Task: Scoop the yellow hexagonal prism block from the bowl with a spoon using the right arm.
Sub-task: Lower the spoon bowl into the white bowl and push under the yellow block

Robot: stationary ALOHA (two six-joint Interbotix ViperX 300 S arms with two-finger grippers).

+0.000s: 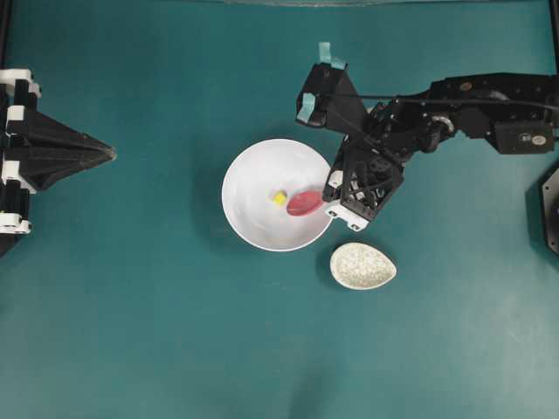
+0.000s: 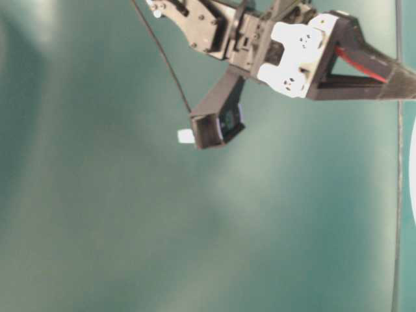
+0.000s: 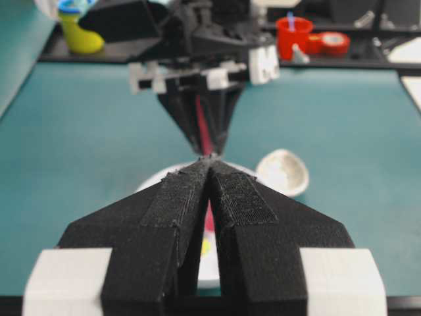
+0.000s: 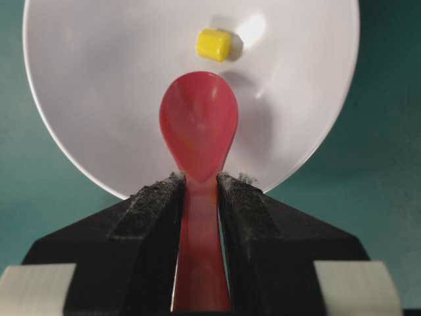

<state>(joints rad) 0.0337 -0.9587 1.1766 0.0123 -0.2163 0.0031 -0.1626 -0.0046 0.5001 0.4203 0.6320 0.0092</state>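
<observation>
Right fingers (image 4: pixel 198 197) pinch spoon (image 4: pixel 198 122) | left fingers (image 3: pixel 209 197) together | teal table (image 1: pixel 131 332)

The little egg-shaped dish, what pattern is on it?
The egg-shaped dish is beige with speckles, clearest in the overhead view.

A teal table (image 1: pixel 131 332) fills the overhead frame. At about its centre sits the white bowl (image 1: pixel 253 218), resting directly on the surface. Close to the bowl's lower right, apart from it, lies a small speckled beige egg-shaped dish (image 1: pixel 362 266), also on the table.
</observation>
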